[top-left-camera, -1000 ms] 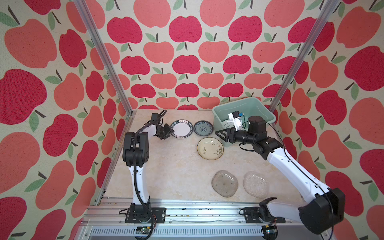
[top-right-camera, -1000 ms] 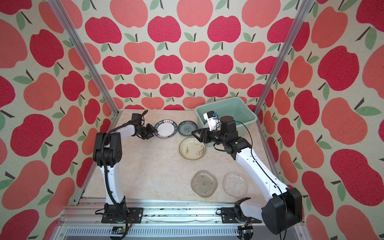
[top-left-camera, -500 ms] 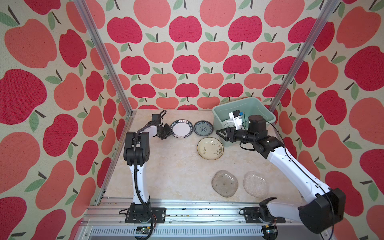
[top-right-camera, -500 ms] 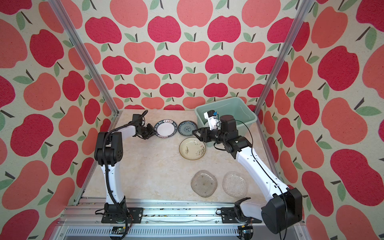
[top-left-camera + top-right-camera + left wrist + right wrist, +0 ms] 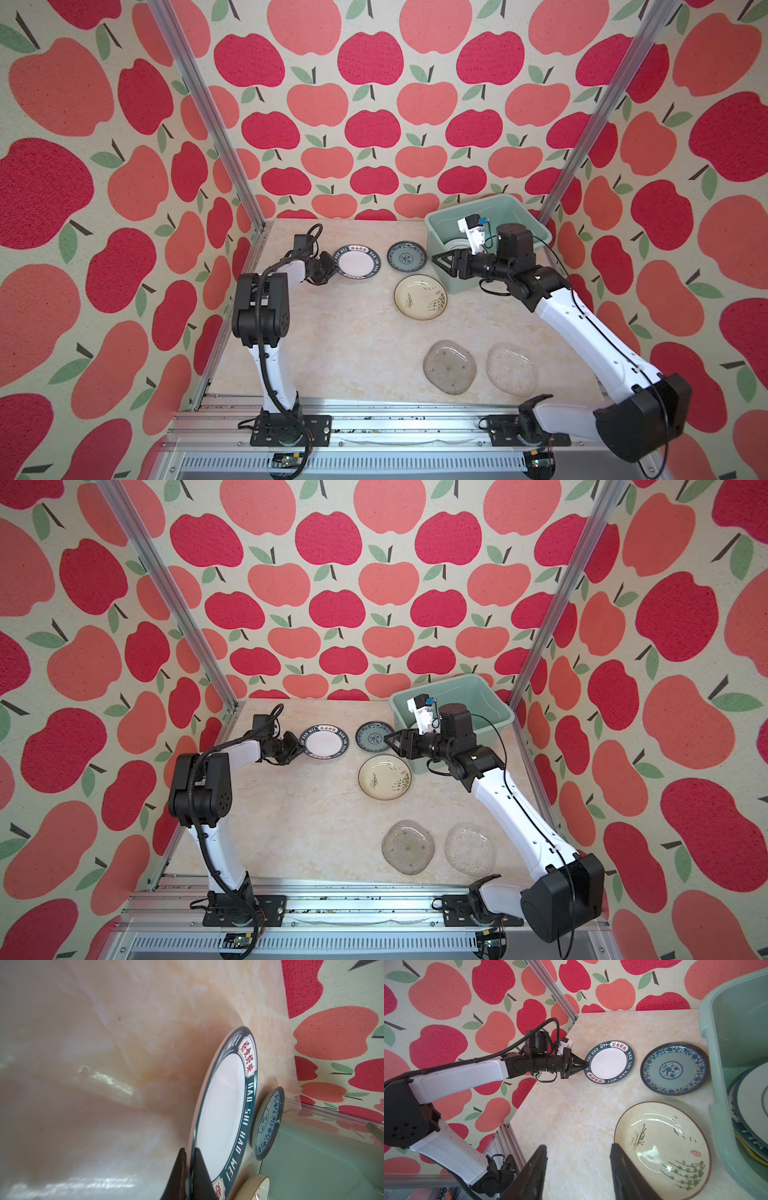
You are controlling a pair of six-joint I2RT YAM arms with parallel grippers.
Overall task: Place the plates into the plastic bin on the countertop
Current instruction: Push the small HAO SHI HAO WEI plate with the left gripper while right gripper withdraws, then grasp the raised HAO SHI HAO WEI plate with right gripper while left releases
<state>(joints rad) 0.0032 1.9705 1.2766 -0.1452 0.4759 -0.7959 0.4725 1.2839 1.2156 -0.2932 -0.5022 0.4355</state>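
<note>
The left claw [image 5: 582, 1065] pinches the rim of the lettered plate [image 5: 609, 1062] toward the far corner of the table [image 5: 571, 1118]. Just beside that plate lies the blue patterned plate [image 5: 675, 1068]. The cream plate [image 5: 662, 1147] lies nearer the camera. Both sit close to the green bin [image 5: 716, 1028], which holds stacked plates [image 5: 751, 1101]. The right claw [image 5: 577, 1169] hangs above the table, its fingers [image 5: 533, 1174] spread apart.

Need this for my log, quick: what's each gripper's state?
Left gripper: shut on the rim of the lettered plate.
Right gripper: open, holding nothing.
</note>
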